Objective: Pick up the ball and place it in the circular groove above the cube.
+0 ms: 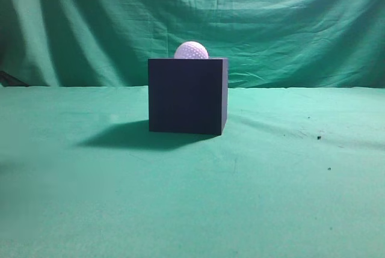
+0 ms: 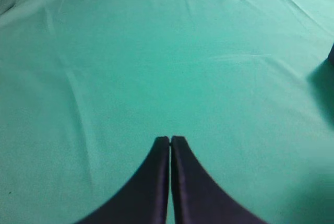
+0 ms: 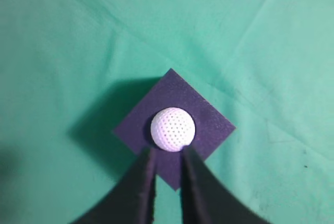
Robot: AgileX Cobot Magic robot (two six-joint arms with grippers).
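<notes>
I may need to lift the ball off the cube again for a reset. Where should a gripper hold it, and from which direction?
Grip the ball across its widest part, coming straight down from above. Its lower part sits sunk in the cube top, so only the upper dome is free; the right gripper, only partly open and closing, is already overhead.

The left claw (image 2: 170,139) sits at the near edge of the view, its two dark fingers (image 2: 156,182) pressed together with only a thin seam between them and nothing held. Beyond it the worktop (image 2: 156,67), draped in green cloth, stretches far, lightly creased. A dark shape (image 2: 331,54) just clips the right edge, casting shadow nearby.
</notes>
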